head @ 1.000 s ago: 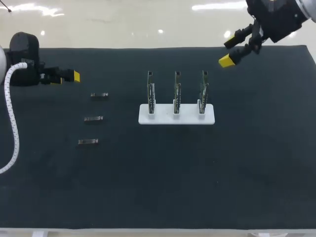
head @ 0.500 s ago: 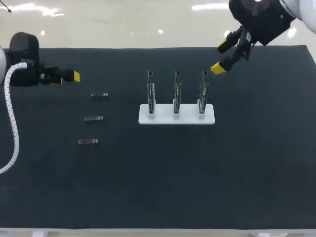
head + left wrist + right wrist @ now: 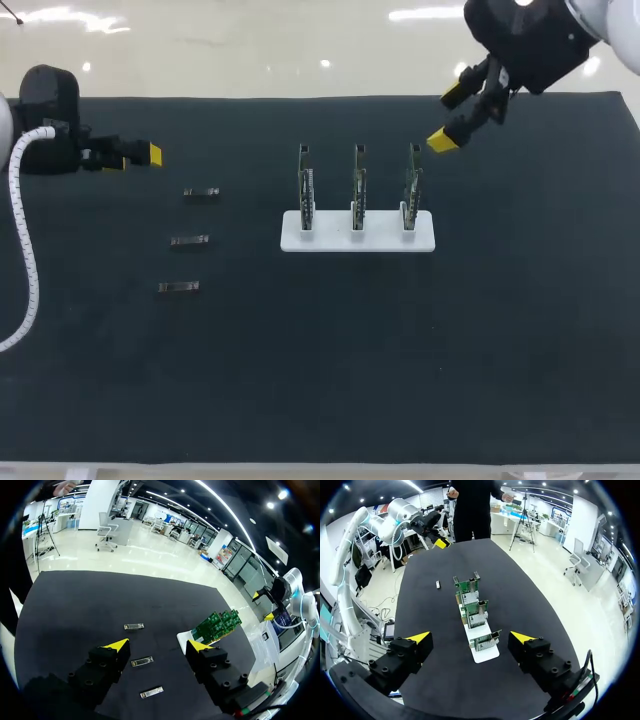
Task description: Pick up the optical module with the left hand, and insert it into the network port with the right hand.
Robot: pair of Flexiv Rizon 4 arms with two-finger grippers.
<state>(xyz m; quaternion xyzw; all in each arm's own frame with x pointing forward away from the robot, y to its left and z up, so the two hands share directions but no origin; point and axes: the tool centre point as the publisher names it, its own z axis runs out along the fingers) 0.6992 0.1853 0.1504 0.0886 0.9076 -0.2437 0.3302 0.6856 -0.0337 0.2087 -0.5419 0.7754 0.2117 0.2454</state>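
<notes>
Mat (image 3: 75, 595): module (image 3: 142, 662) seemingly ahead of tool (image 3: 159, 644)

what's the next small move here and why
Probably lower the open left hand onto the nearest optical module: all three lie untouched on the mat, and the right hand, open and empty by the boards, has nothing to insert.

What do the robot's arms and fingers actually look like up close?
The left gripper and right gripper each have two blocky black fingers with bright yellow wedge tips. Black wrist housings join white arms; a white ribbed cable runs along the left arm.
</notes>
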